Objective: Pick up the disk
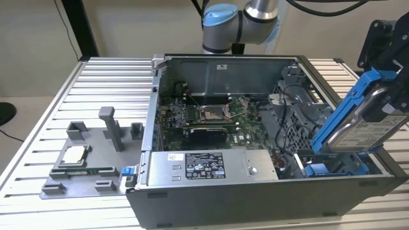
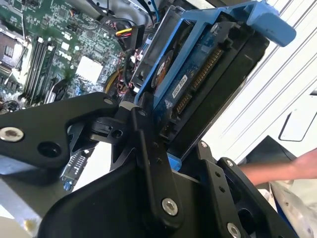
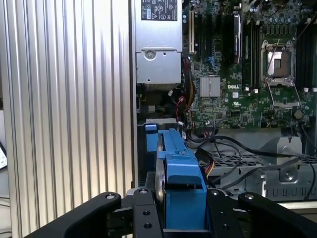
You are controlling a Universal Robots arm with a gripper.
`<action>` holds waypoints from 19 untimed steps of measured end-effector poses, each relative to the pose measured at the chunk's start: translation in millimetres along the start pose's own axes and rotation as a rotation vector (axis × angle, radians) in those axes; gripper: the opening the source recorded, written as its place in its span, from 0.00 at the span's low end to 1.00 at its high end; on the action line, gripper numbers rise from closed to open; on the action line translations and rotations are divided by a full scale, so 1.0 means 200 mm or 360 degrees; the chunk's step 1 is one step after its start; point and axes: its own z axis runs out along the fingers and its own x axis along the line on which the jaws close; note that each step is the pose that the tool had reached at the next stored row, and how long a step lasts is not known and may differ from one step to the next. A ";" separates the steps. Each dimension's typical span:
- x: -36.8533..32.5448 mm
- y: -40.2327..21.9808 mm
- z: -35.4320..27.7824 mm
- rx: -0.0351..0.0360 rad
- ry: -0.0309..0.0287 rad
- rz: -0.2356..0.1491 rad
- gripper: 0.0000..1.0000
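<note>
The table is ribbed silver aluminium, its slats running across the exterior view; the same ribbed surface shows in the first wrist view. Behind the table's far edge stands a plain beige wall. A black post rises at the table's far corner, on the exterior view's left. Beyond that side edge lies pale floor. Lighting is even and diffuse.

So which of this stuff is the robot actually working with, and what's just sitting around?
In the job:
- disk, lifted clear of the computer case
- gripper, shut on the disk

Just lying about:
- grey fixture plate
- small chip
- power supply box
</note>
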 end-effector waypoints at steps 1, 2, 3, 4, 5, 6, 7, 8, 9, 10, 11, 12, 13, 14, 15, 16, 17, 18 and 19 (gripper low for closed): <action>0.000 0.000 0.000 0.0000 0.00001 0.0000 0.00; 0.000 0.000 0.000 0.0000 0.00000 0.0000 0.00; 0.000 0.000 0.000 0.0000 -0.00001 0.0000 0.00; 0.000 0.000 0.001 0.0000 -0.00002 0.0000 0.00; 0.000 0.000 0.001 0.0000 -0.00002 0.0000 0.00; -0.001 0.000 0.001 0.0000 -0.00004 0.0000 0.00; -0.001 0.000 0.002 0.0000 -0.00006 0.0000 0.00; -0.002 0.000 0.002 0.0000 -0.00002 0.0000 0.00; -0.003 0.000 0.003 0.0000 -0.00002 0.0000 0.00; -0.005 0.000 0.004 0.0000 0.00000 0.0000 0.00; -0.007 0.000 0.005 0.0000 -0.00002 0.0000 0.00; -0.009 0.000 0.006 0.0000 -0.00002 0.0000 0.00; -0.012 0.001 0.007 0.0000 -0.00003 0.0000 0.00; -0.018 0.002 0.009 0.0001 0.00012 0.0000 0.00; -0.023 0.003 0.010 0.0002 0.00057 0.0000 0.00; -0.027 0.002 0.011 0.0003 0.00125 0.0000 0.00; -0.030 0.003 0.012 0.0004 0.00243 0.0000 0.00; -0.034 0.003 0.013 0.0004 0.00402 0.0000 0.00; -0.039 0.003 0.013 0.0005 0.00560 0.0001 0.00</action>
